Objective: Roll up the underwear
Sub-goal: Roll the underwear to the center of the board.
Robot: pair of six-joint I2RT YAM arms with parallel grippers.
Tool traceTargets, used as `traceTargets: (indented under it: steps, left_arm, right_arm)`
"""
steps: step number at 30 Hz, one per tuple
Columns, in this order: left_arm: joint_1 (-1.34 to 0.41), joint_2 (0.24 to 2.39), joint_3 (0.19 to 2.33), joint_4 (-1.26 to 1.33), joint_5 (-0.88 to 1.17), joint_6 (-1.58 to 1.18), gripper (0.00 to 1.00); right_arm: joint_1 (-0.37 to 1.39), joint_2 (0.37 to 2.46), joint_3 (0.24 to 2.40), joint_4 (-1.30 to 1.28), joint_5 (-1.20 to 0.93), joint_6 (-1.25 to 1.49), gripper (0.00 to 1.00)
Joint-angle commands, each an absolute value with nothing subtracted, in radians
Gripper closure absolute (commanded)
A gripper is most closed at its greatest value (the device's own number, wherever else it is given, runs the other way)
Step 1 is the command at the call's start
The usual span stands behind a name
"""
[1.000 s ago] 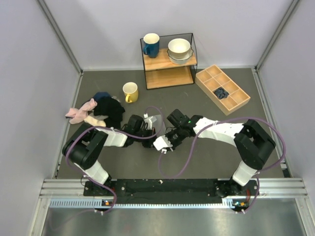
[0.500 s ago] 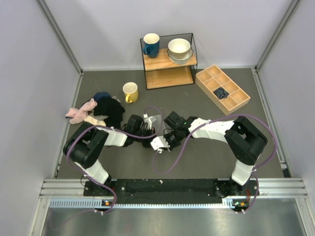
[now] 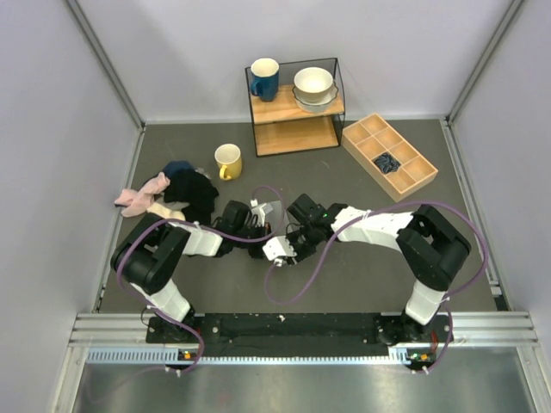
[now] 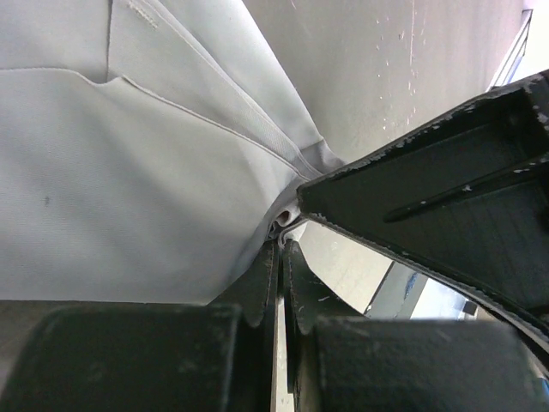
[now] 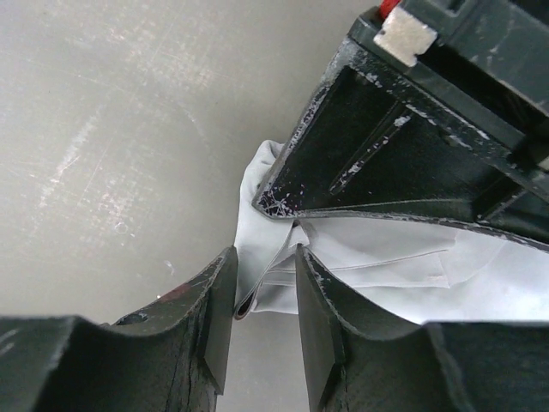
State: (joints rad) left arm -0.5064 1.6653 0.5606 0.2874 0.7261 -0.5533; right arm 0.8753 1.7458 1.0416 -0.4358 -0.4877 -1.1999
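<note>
The light grey underwear (image 4: 129, 172) fills the upper left of the left wrist view, and my left gripper (image 4: 281, 243) is shut on a folded edge of it. In the right wrist view the same cloth (image 5: 386, 275) lies on the table. My right gripper (image 5: 263, 257) is open with the folded corner between its fingers, just below the left gripper's black fingers (image 5: 369, 163). From above, the two grippers meet mid-table, left gripper (image 3: 260, 225) and right gripper (image 3: 275, 237), and only a little of the underwear (image 3: 271, 210) shows behind them.
A yellow mug (image 3: 228, 161) stands behind the left arm, beside a pile of pink, black and blue clothes (image 3: 176, 191). A small shelf (image 3: 297, 112) with a blue mug and bowls is at the back. A wooden divided tray (image 3: 405, 168) holds a dark blue bundle (image 3: 386, 162).
My right arm has shifted a little to the left, bringing its gripper up against the left gripper. The left arm has hardly moved.
</note>
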Motion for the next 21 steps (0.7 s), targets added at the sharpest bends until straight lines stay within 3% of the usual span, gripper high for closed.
traceTargets:
  steps: [1, 21]
  left_arm:
    - [-0.486, 1.706, 0.523, 0.275, 0.600, -0.531, 1.00]
    - [-0.469, 1.732, 0.485, 0.333, 0.603, -0.574, 1.00]
  right_arm:
    - [0.890, 1.677, 1.077, -0.448, -0.499, -1.164, 0.65]
    - [0.957, 1.756, 1.126, -0.491, -0.408, -1.111, 0.65]
